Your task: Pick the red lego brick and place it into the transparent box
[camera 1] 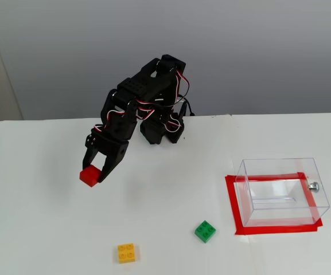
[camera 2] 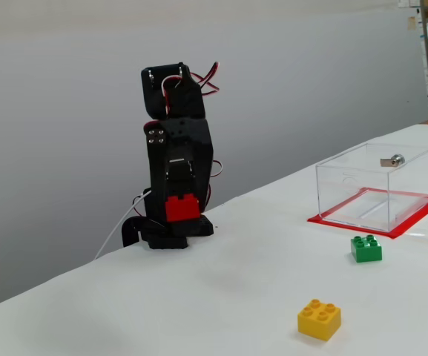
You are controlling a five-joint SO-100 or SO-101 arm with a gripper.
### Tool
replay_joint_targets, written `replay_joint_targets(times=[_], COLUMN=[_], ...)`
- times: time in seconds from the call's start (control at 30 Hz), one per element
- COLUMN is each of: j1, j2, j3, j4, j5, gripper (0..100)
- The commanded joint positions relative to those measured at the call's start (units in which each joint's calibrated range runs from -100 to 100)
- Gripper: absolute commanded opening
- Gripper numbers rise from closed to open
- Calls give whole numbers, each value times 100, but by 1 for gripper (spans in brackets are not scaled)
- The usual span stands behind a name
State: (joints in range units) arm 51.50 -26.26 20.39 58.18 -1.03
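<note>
The red lego brick is held between the fingers of my black gripper, lifted above the white table at the left in a fixed view. In the other fixed view the brick hangs in front of the arm, clear of the table, with the gripper shut on it. The transparent box stands empty at the right on a red tape rectangle, with a silver knob on its side. It also shows at the right in the other fixed view.
A green brick lies left of the box near the front, also in the other fixed view. A yellow brick lies near the front edge. The arm's base stands at the table's back.
</note>
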Motion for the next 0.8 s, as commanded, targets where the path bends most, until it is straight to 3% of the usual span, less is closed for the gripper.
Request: replay_joint_targets(times=[0.0, 0.4, 0.77], j1=[-517, -2573, -5050], j2=[-196, -221, -747], j3=[-737, -1234, -1144], j4=[117, 126, 135], j5=[-17, 24, 24], gripper=[8, 8, 8])
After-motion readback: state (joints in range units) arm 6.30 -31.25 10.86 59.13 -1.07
